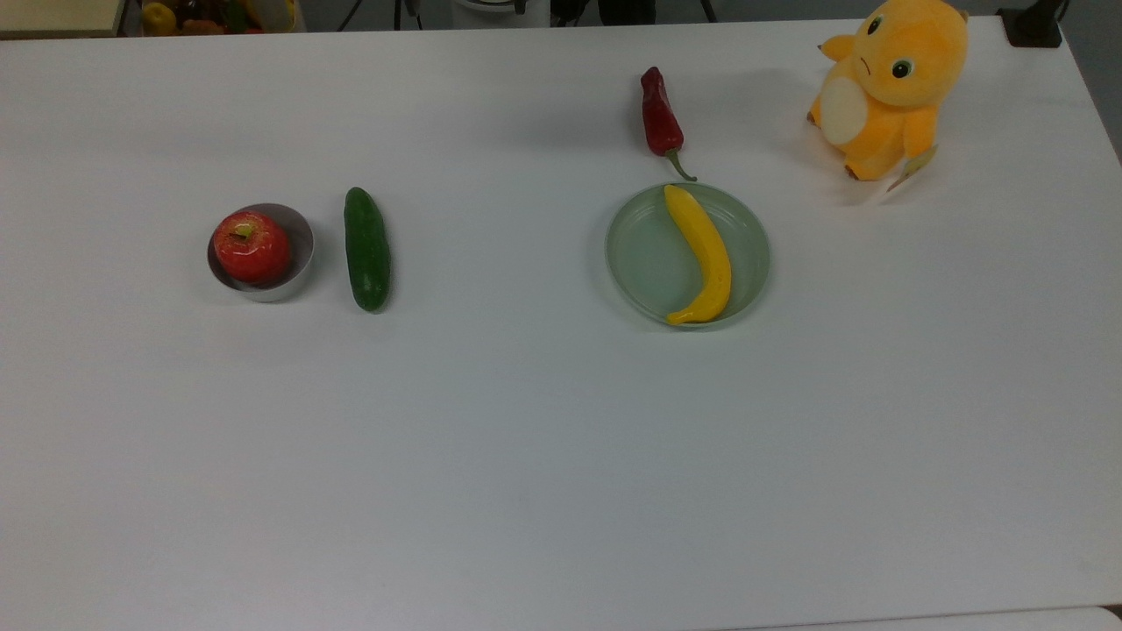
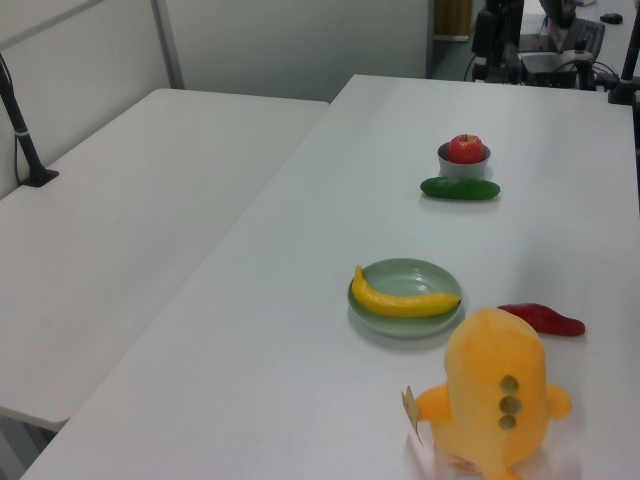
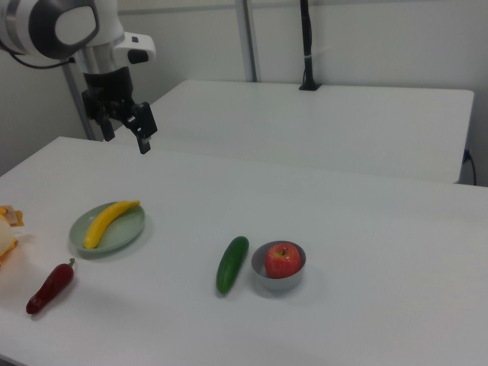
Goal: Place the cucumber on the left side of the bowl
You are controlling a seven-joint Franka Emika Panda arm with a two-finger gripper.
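The white bench (image 1: 543, 456) carries everything, and most of it lies bare. At the top view's 1 o'clock sits an orange plush toy (image 1: 885, 83), next in size. Raised high above the bench in the right view, toward 10 o'clock, the arm ends in the tool (image 3: 122, 130), its fingers apart and nothing between them, well away from every item. Right of centre in the top view lies the pale green plate (image 1: 640, 263) with the yellow banana (image 1: 701, 254) on it, and a red chili pepper (image 1: 659, 112) lies just past the plate's 12 o'clock edge. The cucumber (image 1: 366, 249) lies flat on the bench, just beside the bowl (image 1: 298, 263) without touching it, at the bowl's 3 o'clock in the top view and at its 9 o'clock in the right view. The bowl holds a red apple (image 1: 252, 246). Judged from this, the placing looks done. The main risk is that "left" was meant by the top view, which would put the cucumber on the wrong side; also, a round cucumber could roll if the bench is jolted.
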